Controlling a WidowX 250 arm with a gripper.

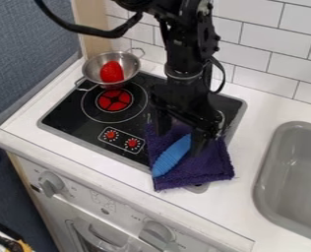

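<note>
The black gripper (180, 134) hangs over the right part of the stove, its two fingers apart, so it is open. Below it a dark purple cloth (214, 170) lies across the stove's front right corner and onto the white counter. On the cloth rests a blue ridged, elongated object (171, 157), slanting from lower left to upper right. Its upper end is close beside the right-hand finger; whether they touch, I cannot tell. The arm and gripper cover the cloth's back part.
A metal colander (130, 64) with a red object (111, 72) inside stands at the back left of the black stove (66, 115). A grey sink (266, 172) is set into the counter (250, 147) at right. White tiles (270, 47) rise behind.
</note>
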